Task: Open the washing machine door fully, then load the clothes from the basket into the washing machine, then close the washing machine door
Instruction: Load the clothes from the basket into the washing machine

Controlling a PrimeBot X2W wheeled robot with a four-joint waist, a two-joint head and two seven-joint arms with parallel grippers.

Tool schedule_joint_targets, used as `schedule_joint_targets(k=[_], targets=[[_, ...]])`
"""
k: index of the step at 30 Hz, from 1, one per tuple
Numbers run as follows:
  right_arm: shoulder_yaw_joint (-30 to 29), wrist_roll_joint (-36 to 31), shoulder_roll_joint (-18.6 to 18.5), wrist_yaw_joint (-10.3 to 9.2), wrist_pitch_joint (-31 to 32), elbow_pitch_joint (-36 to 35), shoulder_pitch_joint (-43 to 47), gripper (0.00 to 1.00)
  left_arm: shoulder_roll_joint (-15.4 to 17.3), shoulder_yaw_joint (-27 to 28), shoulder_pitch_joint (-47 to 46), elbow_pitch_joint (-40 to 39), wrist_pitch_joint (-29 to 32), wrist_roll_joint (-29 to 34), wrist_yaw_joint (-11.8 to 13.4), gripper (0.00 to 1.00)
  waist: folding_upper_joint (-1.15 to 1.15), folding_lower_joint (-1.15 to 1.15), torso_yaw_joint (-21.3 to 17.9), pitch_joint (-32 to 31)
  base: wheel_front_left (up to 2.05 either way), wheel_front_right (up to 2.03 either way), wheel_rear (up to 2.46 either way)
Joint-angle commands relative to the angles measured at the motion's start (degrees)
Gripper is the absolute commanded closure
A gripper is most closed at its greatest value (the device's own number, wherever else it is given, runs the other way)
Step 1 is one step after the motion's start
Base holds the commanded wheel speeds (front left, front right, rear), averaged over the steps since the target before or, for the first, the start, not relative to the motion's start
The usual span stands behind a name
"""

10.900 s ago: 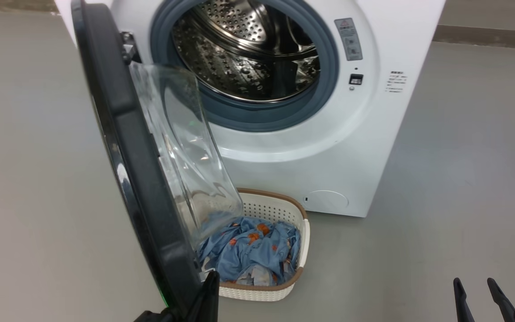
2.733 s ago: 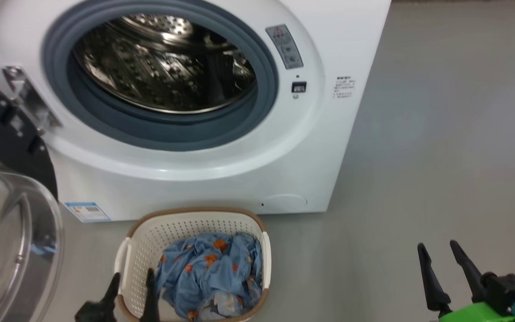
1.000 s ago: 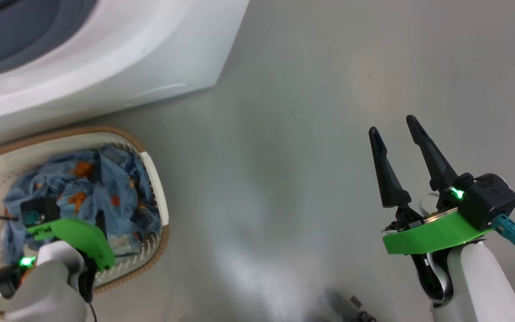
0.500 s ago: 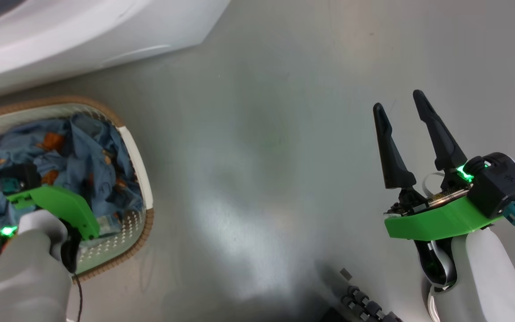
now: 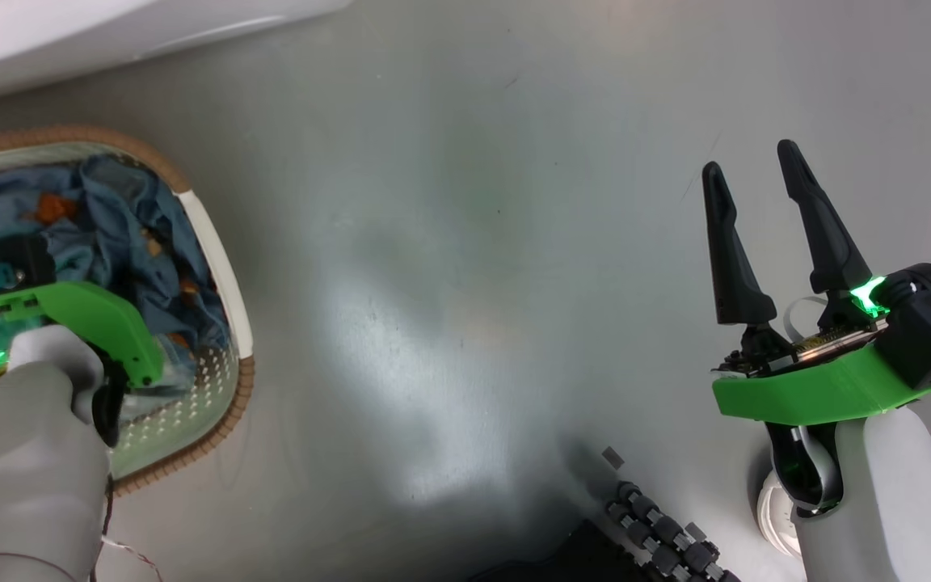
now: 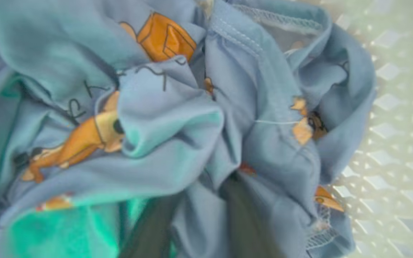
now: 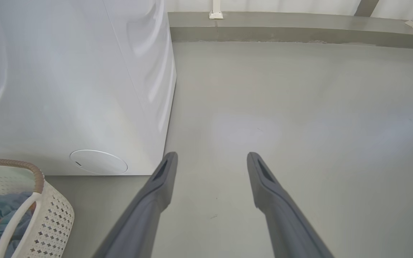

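The cream basket (image 5: 227, 267) with its brown rim lies at the left on the floor, with the light blue clothes (image 5: 118, 210) crumpled inside. My left arm's green wrist mount (image 5: 86, 315) hangs over it. In the left wrist view my left gripper (image 6: 206, 186) is sunk in the clothes (image 6: 170, 118), its dark fingers (image 6: 244, 215) drawn in on a fold of fabric, beside the perforated basket wall (image 6: 400, 107). My right gripper (image 5: 750, 160) stands open above bare floor, also open (image 7: 212, 157) in its own view. The washing machine (image 7: 66, 89) stands behind the basket (image 7: 48, 215). Its door is out of view.
The washer's white lower edge (image 5: 69, 32) runs along the top left, and its round flap (image 7: 98, 162) sits low on the front. My dark base with rollers (image 5: 651, 533) shows at the bottom. Grey floor stretches right to a raised kerb (image 7: 281, 28).
The head camera has tipped further down, so the picture has shifted. My left gripper's fingers have drawn in among the clothes. The right gripper stays open.
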Motion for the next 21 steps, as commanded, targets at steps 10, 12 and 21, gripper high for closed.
schedule_joint_targets(k=[10,12,21], targets=[[-0.7,0.7,-0.7,0.09,-0.3,-0.6,1.1,0.0,-0.2,-0.3,3.4,0.1,-3.0,0.2,2.3,1.0,0.0,0.0,2.6,-2.5,0.0,0.0,0.0],[-0.7,0.6,-0.8,0.09,-0.3,-0.1,1.4,0.0,-0.4,0.2,4.4,0.1,-4.6,-0.4,2.6,1.0,0.0,0.0,3.4,-4.2,0.0,0.0,0.0],[-2.0,0.2,-1.0,0.09,-0.3,2.1,5.2,0.0,-3.4,-0.3,10.7,-0.3,-13.0,-0.6,3.6,1.0,0.0,0.0,8.4,-15.8,0.0,0.0,0.0]])
